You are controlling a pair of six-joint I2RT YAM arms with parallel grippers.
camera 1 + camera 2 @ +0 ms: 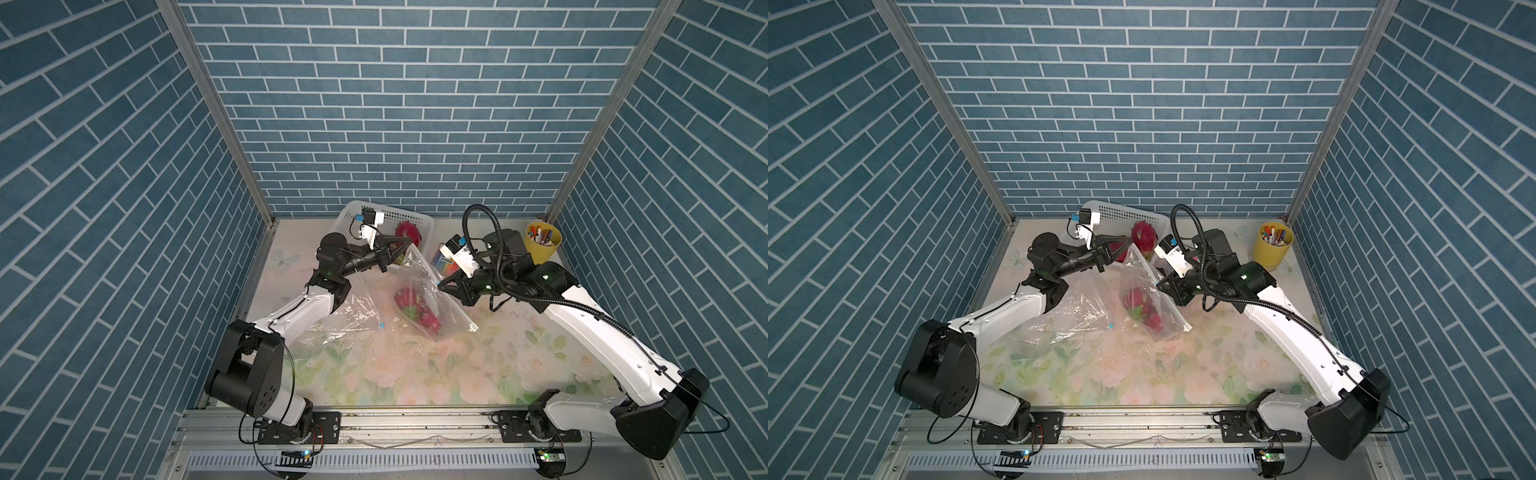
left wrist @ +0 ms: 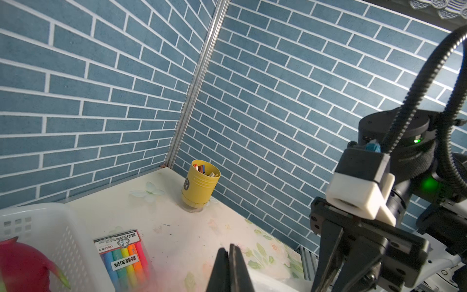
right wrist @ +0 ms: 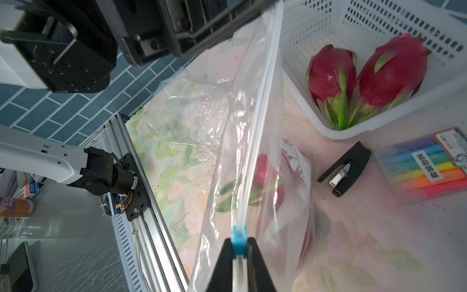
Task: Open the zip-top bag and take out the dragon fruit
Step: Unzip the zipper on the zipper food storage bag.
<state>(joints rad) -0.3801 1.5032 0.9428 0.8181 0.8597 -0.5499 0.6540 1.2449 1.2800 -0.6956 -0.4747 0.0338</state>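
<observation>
The left fingers were clenched on one top corner of the clear zip-top plastic bag, holding that end raised above the floral-patterned table. In the left wrist view they stood pressed flat together. The right fingers were grasping the small blue slider on the bag's white zip strip, which ran taut between the two arms. In a top view the slider sat partway along the strip, and the rest of the strip stuck out past the right fingers, above the table.

The pink-red dragon fruit with green scales lay inside the bag, low in its sagging body near the table surface, and showed through the plastic from the right wrist.

Just behind the bag stood a white perforated plastic basket holding two more dragon fruits. A black stapler and a pack of coloured highlighters lay beside the basket. A yellow cup of pens stood in the far corner. A second, crumpled clear bag lay flat under the left arm.
</observation>
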